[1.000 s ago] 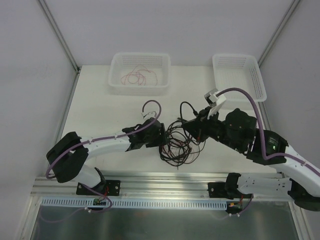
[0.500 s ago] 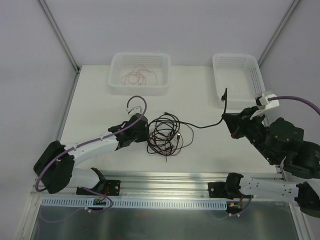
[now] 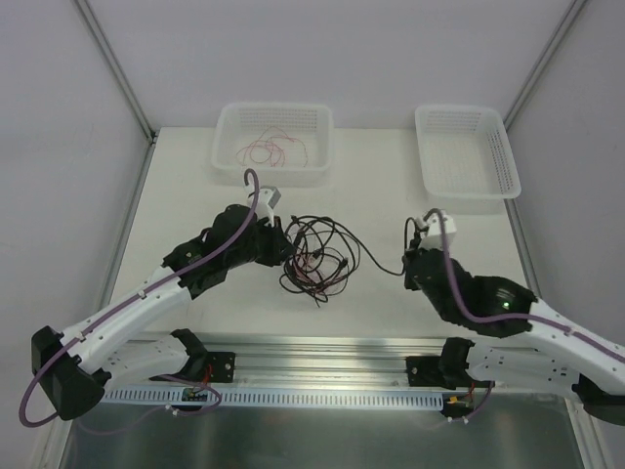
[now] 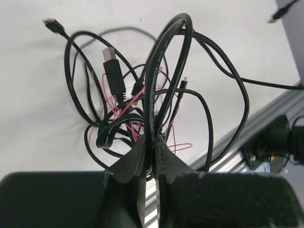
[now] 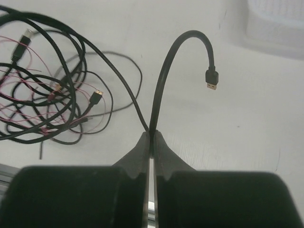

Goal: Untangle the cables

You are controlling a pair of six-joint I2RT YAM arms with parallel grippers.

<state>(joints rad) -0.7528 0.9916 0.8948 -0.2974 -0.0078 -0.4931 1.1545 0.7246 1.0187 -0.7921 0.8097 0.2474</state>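
The cables (image 3: pixel 317 259) lie as a tangle of black loops and fine pink wires at the table's middle. My left gripper (image 3: pixel 284 249) sits at the tangle's left edge. In the left wrist view, this gripper (image 4: pixel 152 142) is shut on a thick black loop (image 4: pixel 164 61), with a USB plug (image 4: pixel 111 61) and pink wires (image 4: pixel 118 108) behind it. My right gripper (image 3: pixel 410 266) is to the right of the tangle. In its own view, the right gripper (image 5: pixel 151 135) is shut on one black cable (image 5: pixel 159 90), whose free plug (image 5: pixel 212 78) curls up above the table.
A white basket (image 3: pixel 227 147) at the back left holds loose pink wire (image 3: pixel 269 151). A second white basket (image 3: pixel 467 181) stands at the back right. An aluminium rail (image 3: pixel 322 354) runs along the near edge. Walls close in both sides.
My left gripper has shut on a loop of the tangle and shifted left and back. My right gripper pulled one black cable out to the right, then came down.
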